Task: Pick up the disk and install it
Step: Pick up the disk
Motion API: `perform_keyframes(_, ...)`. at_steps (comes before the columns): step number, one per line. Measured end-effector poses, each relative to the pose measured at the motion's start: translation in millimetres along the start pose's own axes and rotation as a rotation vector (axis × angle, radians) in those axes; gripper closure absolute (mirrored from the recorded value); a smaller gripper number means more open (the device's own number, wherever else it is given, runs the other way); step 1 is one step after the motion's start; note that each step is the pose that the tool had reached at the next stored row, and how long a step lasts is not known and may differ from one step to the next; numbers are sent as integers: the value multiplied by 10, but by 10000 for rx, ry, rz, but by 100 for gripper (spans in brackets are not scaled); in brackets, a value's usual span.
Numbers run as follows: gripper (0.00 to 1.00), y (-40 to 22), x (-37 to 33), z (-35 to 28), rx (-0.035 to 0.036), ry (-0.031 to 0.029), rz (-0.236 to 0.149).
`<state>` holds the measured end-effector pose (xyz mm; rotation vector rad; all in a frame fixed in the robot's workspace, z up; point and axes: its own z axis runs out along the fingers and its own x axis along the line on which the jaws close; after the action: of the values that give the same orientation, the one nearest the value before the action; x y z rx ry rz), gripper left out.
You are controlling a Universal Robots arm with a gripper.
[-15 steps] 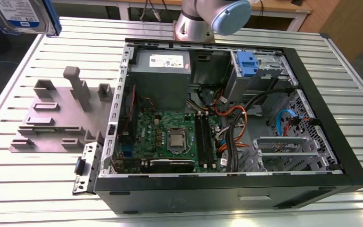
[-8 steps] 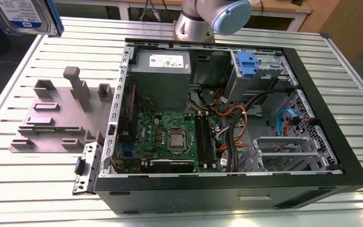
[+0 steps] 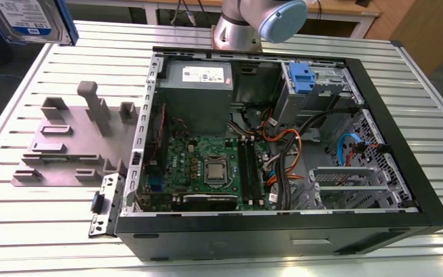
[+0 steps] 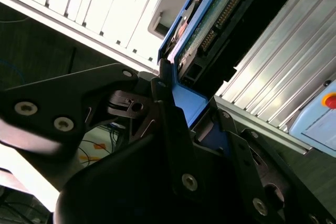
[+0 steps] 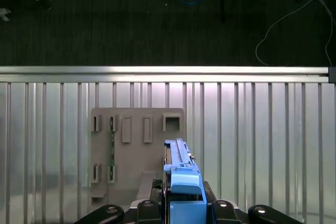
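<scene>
The bench carries an open computer case with a green board, wires and a blue caddy inside. A grey holder block sits beside it. The disk hangs high above the bench, pinched in the gripper. I think a tight, level hold matters most now.

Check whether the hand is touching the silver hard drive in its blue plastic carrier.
Touching. In the second wrist view the hand clamps the blue carrier edge of the silver hard drive, no gap between.
</scene>
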<state>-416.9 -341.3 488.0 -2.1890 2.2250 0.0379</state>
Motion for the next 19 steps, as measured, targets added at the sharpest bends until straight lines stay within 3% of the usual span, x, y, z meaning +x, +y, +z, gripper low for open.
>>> perform_keyframes(12, 63, -108, -2, 0, 0, 0, 1)
perform_keyframes(19, 63, -122, 22, -1, -1, 1, 0)
